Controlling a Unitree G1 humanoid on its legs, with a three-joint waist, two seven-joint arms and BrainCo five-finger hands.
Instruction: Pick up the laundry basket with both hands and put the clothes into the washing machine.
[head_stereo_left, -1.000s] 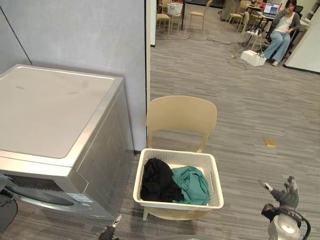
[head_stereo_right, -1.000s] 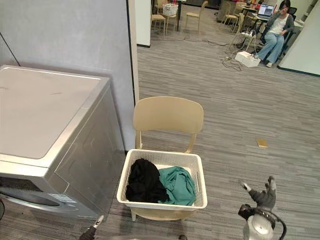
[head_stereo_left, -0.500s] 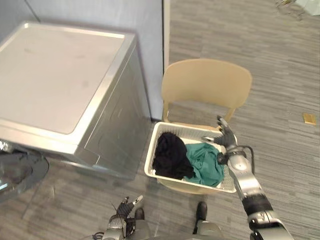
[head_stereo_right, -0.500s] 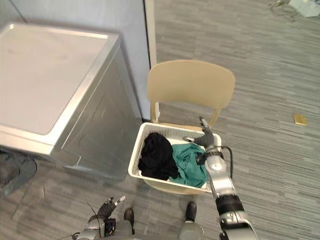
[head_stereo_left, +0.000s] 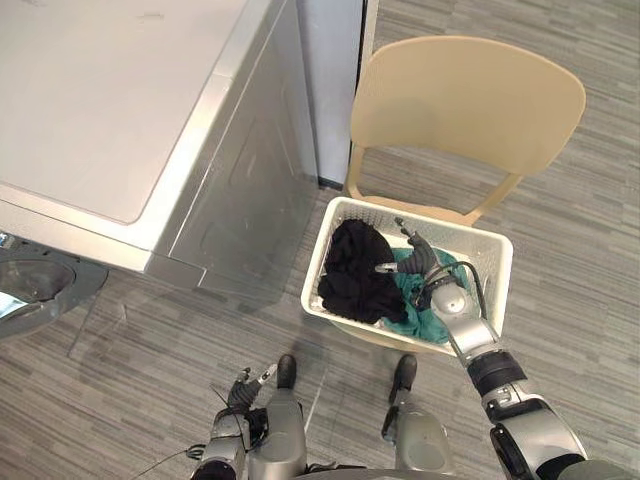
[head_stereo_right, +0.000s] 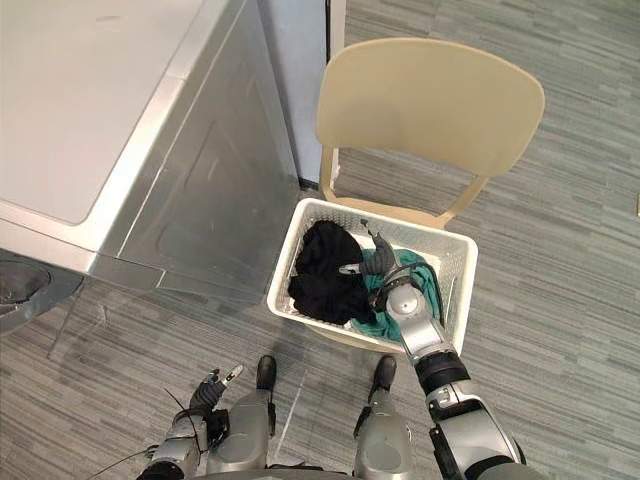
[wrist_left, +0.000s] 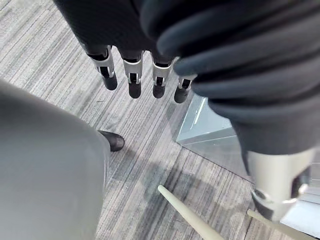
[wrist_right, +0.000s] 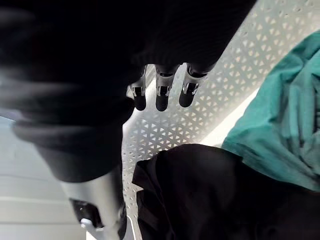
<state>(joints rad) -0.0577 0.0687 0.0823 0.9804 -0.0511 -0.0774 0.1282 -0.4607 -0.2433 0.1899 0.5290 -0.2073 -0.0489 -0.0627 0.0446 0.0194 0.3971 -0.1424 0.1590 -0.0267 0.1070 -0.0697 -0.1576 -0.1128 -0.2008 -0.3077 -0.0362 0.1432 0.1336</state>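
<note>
The right arm comes in from the lower right corner of the left eye view. It reaches up and to the left, almost straight, as far as the centre of the frame. The right hand at its end has its thumb side turned up to the camera. Its fingers are straight and side by side, and the thumb stands out to the left. The left arm shows at the bottom edge, left of the middle. The left hand is relaxed, its fingers nearly straight and a little apart, the thumb away from them.
</note>
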